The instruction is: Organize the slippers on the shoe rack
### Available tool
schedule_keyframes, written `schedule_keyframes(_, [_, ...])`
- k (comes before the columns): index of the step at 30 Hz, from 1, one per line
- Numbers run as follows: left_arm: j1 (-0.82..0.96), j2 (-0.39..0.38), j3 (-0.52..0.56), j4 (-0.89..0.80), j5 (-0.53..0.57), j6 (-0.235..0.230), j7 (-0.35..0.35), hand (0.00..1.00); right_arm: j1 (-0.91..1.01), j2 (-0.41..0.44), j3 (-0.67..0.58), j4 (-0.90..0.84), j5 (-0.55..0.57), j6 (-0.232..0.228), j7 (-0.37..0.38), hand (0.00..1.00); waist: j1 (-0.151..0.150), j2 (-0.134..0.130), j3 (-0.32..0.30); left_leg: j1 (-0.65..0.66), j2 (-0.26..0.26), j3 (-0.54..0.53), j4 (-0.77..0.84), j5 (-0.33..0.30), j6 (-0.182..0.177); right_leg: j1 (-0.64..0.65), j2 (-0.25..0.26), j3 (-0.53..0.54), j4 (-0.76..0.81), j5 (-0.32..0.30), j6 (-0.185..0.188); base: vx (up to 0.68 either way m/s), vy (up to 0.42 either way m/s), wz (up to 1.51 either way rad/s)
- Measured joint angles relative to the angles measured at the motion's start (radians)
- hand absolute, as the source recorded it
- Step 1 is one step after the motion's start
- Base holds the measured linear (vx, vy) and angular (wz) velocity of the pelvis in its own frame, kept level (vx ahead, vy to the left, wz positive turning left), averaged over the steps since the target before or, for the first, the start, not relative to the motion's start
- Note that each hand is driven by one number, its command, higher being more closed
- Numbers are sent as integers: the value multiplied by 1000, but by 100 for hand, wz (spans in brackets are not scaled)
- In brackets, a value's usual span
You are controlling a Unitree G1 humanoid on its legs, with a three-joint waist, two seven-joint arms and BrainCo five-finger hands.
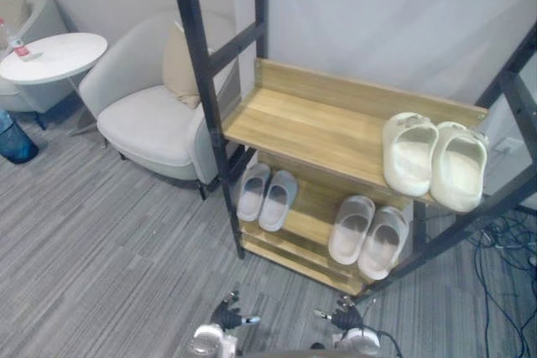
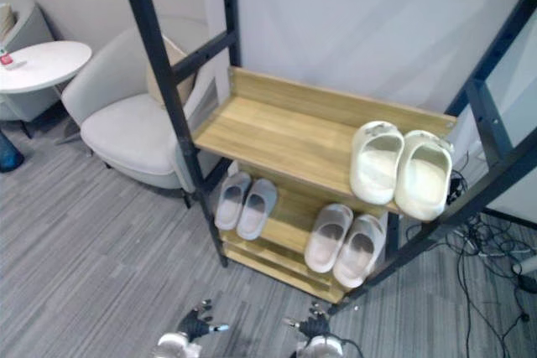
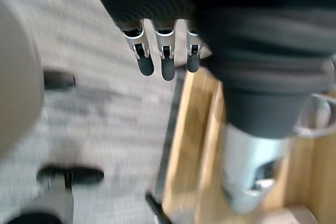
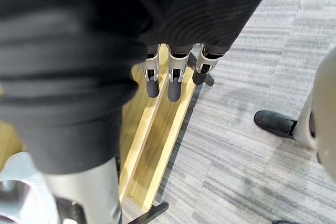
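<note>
The shoe rack (image 1: pixel 302 127) has a black frame and wooden shelves. A pair of cream slippers (image 1: pixel 409 155) sits side by side at the right end of its top shelf. On the lower shelf lie two pale grey pairs, one on the left (image 1: pixel 277 199) and one on the right (image 1: pixel 351 228). My left hand (image 1: pixel 226 318) and right hand (image 1: pixel 346 318) hang low in front of the rack, near the floor. Both are open and hold nothing. In the wrist views their fingers (image 3: pixel 165 61) (image 4: pixel 173 77) hang straight, past them the rack's bottom wooden rail (image 4: pixel 157 145).
A light grey armchair (image 1: pixel 151 115) with a beige cushion stands just left of the rack. A round white side table (image 1: pixel 50 56) is further left, with a blue container (image 1: pixel 13 140) on the carpet. Loose cables (image 1: pixel 503 249) lie on the floor at the right.
</note>
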Motion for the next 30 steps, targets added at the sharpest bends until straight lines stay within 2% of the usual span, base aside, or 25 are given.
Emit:
schedule_keyframes(9, [8, 8, 118, 25, 57, 2, 43, 0, -20, -12, -1, 40, -2, -1, 0, 0, -3, -3, 6, 19, 4, 25, -17, -1, 1, 0, 4, 29, 0, -4, 2, 10, 15, -8])
schedule_keyframes(17, [19, 15, 156, 49, 56, 4, 49, 0, -23, -23, 0, 39, -21, -1, 2, 0, -5, -1, 11, 19, -2, 29, -6, -17, 9, 0, 0, 36, 7, -16, 13, 46, 35, -3])
schedule_keyframes(19, [13, 12, 155, 46, 56, 3, 49, 0, -24, -32, 0, 38, -21, 0, 3, 0, -4, 10, 29, -1, -13, 4, 64, -52, 19, -11, -22, 19, 86, -60, 21, 84, 66, 26])
schedule_keyframes(20, [13, 12, 154, 40, 56, 2, 49, 0, -30, -38, 0, 36, -21, 0, 2, 0, -5, 12, 44, -2, -20, -7, 90, -66, 26, -25, -46, 12, 171, -105, 26, 16, 116, 48])
schedule_keyframes(21, [14, 13, 149, 38, 56, 1, 49, 0, -36, -43, 1, 36, -21, 0, 3, 0, -6, 5, 52, -1, -44, -33, 122, -84, 34, -57, -100, 10, 323, -181, 36, 9, 95, 51])
schedule_keyframes(22, [14, 16, 146, 38, 55, 1, 49, 0, -35, -43, 1, 36, -21, 0, 3, 0, -6, -2, 53, -2, -55, -44, 130, -89, 36, -70, -120, 17, 378, -203, 39, 16, 98, 81])
schedule_keyframes(23, [14, 26, 134, 36, 55, 0, 50, 0, -34, -40, 1, 32, -21, -1, 4, 0, -7, -11, 59, -3, -81, -81, 148, -91, 39, -112, -159, 76, 516, -239, 31, 40, 26, 102])
schedule_keyframes(24, [12, 34, 122, 29, 55, 1, 51, 0, -33, -37, 2, 28, -21, -1, 5, 0, -8, -18, 61, -12, -95, -126, 165, -91, 39, -144, -166, 166, 599, -246, 24, 42, 11, 110])
schedule_keyframes(25, [13, 35, 123, 25, 55, 2, 53, 0, -31, -37, 2, 26, -21, -1, 5, 0, -8, -22, 59, -19, -99, -143, 171, -91, 39, -150, -164, 200, 619, -248, 25, 69, -86, 130])
schedule_keyframes(27, [4, 39, 124, 8, 55, 2, 63, 0, -2, -24, 15, -7, -21, -1, 8, 0, -8, -47, 48, -66, -137, -239, 217, -93, 35, -134, -141, 352, 593, -309, 6, 47, -161, 133])
schedule_keyframes(28, [1, 37, 125, 5, 54, 2, 63, 0, -1, -25, 19, -11, -21, -3, 11, 0, -9, -50, 46, -76, -142, -252, 224, -94, 33, -125, -137, 368, 577, -317, 7, -13, -144, 94])
schedule_keyframes(30, [5, 21, 152, -14, 52, 3, 65, 0, 1, -33, 17, -41, -19, -4, 31, 0, 6, -31, 56, -94, -145, -285, 229, -89, 20, -104, -109, 430, 537, -331, -3, -60, -109, 45])
